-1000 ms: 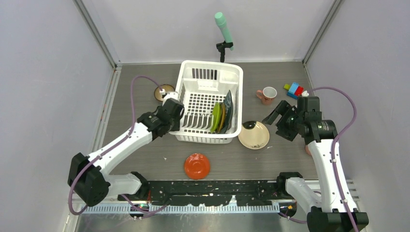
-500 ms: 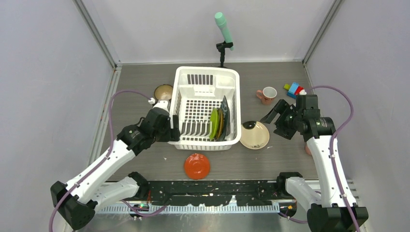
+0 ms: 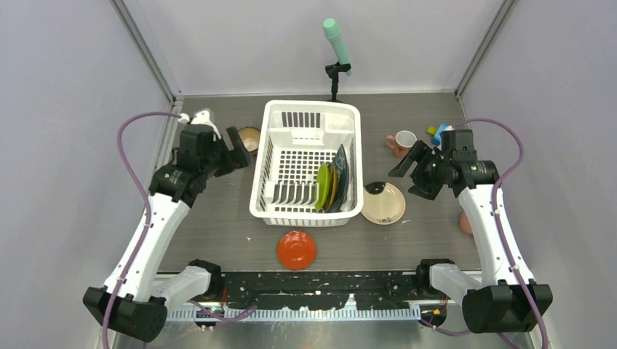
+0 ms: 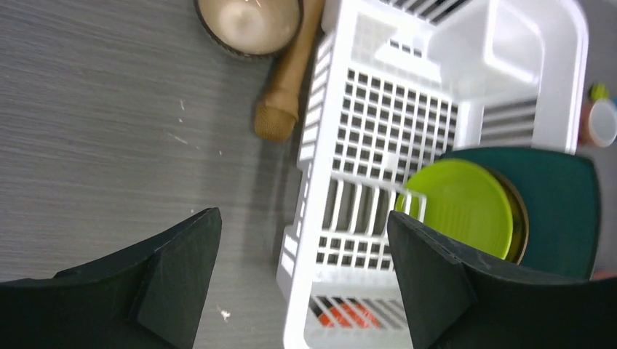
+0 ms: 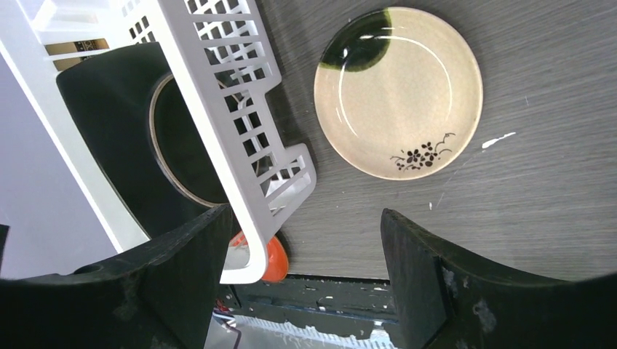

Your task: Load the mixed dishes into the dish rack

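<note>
The rack (image 3: 291,156) sits mid-table, toward the far side. Three plates stand on edge in its near right part: a yellow-green plate (image 3: 324,186) and, just right of it, a brownish plate, then a dark teal plate (image 3: 342,169), leaning together. A cream plate (image 3: 383,203) lies flat on the table just right of the rack's near corner. A red dish (image 3: 296,249) lies on the near side of the rack. A small brown bowl (image 3: 249,137) sits beside the rack's far left wall, with a wooden stick (image 4: 287,80) lying between them. A pink mug (image 3: 402,142) stands to the far right, near some toy blocks (image 3: 439,131).

My left gripper (image 3: 231,151) hangs left of the rack, near the bowl, fingers spread wide and empty. My right gripper (image 3: 411,174) hovers just past the cream plate's far edge, right of the rack, fingers also wide apart, gripping nothing.
</note>
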You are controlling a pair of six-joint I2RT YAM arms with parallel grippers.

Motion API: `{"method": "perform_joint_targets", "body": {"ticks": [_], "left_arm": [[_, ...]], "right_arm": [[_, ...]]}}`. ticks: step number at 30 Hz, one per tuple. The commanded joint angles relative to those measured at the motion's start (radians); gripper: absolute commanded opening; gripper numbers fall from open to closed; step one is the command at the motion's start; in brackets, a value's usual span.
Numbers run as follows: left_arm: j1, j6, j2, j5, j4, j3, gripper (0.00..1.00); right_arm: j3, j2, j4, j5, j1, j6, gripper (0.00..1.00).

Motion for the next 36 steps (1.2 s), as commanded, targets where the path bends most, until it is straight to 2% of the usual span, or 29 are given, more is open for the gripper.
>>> {"method": "perform_joint_targets", "body": {"ticks": [1, 7, 8, 9, 12, 16, 22, 24, 26, 28, 30, 31, 36], "left_arm": [[0.146, -0.072, 0.089, 0.126, 0.122, 0.066, 0.86], [0.283, -0.235, 0.281, 0.138, 0.311, 0.007, 0.78], [0.292, -0.261, 0.316, 0.128, 0.335, 0.005, 0.78], [0.305, -0.3, 0.409, 0.055, 0.367, 0.01, 0.8], [0.313, -0.344, 0.519, -0.008, 0.434, 0.018, 0.84], [0.324, -0.347, 0.678, -0.001, 0.456, 0.085, 0.84], [0.326, -0.334, 0.865, 0.058, 0.438, 0.208, 0.79], [0.326, -0.341, 0.884, 0.078, 0.462, 0.207, 0.71], [0.326, -0.352, 0.883, 0.083, 0.486, 0.192, 0.56], [0.326, -0.353, 0.871, 0.08, 0.494, 0.176, 0.35], [0.326, -0.344, 0.847, 0.066, 0.476, 0.165, 0.08], [0.326, -0.335, 0.83, 0.064, 0.474, 0.155, 0.0], [0.326, -0.286, 0.679, -0.005, 0.422, 0.123, 0.0]], "right_arm": [[0.051, 0.028, 0.041, -0.042, -0.003, -0.033, 0.81], [0.058, 0.029, 0.088, -0.056, -0.003, -0.031, 0.81], [0.062, 0.03, 0.089, -0.055, -0.003, -0.033, 0.81], [0.074, 0.029, 0.09, -0.055, -0.003, -0.033, 0.8], [0.069, 0.015, 0.098, -0.075, -0.003, -0.002, 0.8], [0.029, -0.027, 0.141, -0.105, -0.003, 0.04, 0.8], [0.008, -0.046, 0.133, -0.103, -0.003, 0.034, 0.79], [0.008, -0.047, 0.119, -0.096, -0.003, 0.024, 0.79], [0.008, -0.049, 0.109, -0.087, -0.003, 0.016, 0.79], [0.008, -0.048, 0.107, -0.079, -0.003, 0.014, 0.79], [0.009, -0.044, 0.109, -0.078, -0.003, 0.017, 0.79], [0.012, -0.04, 0.109, -0.081, -0.003, 0.021, 0.79], [0.044, -0.027, 0.088, -0.085, -0.003, 0.023, 0.79]]}}
